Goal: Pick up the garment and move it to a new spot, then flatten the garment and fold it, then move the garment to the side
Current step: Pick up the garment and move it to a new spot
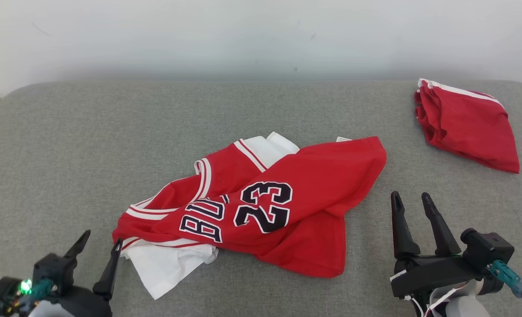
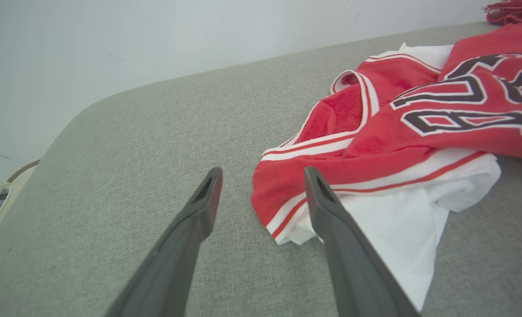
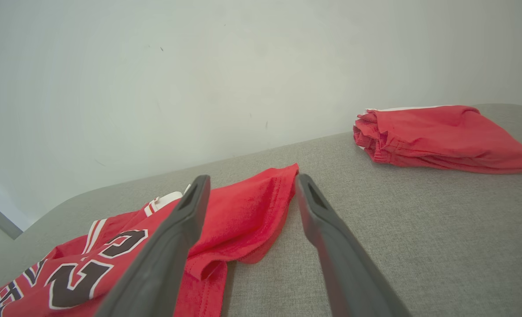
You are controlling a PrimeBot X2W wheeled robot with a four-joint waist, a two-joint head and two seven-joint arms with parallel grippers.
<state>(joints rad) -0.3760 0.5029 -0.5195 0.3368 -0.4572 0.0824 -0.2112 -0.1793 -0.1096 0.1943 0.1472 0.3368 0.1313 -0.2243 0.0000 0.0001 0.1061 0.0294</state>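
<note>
Crumpled jersey mid-surface, both grippers open and empty

At the near left, the left gripper [image 1: 103, 237] is seen with its fingers spread and nothing between them, one finger just beside the jersey's near-left corner, where red trim lies over a white layer. At the near right, the right gripper [image 1: 410, 194] is likewise held wide open, clear of the cloth. The red jersey [image 1: 287, 211], numbered 23, is bunched and twisted in the middle of the grey padded surface [image 1: 111, 132]. Flattening is judged to be the step in hand: two opposite corners should be pinched, one per gripper, then drawn apart low and evenly so the folds are pulled out rather than dragged. No container is seen; the surface alone bears things, with a folded red garment [image 1: 468, 127] set at the far right, well apart
</note>
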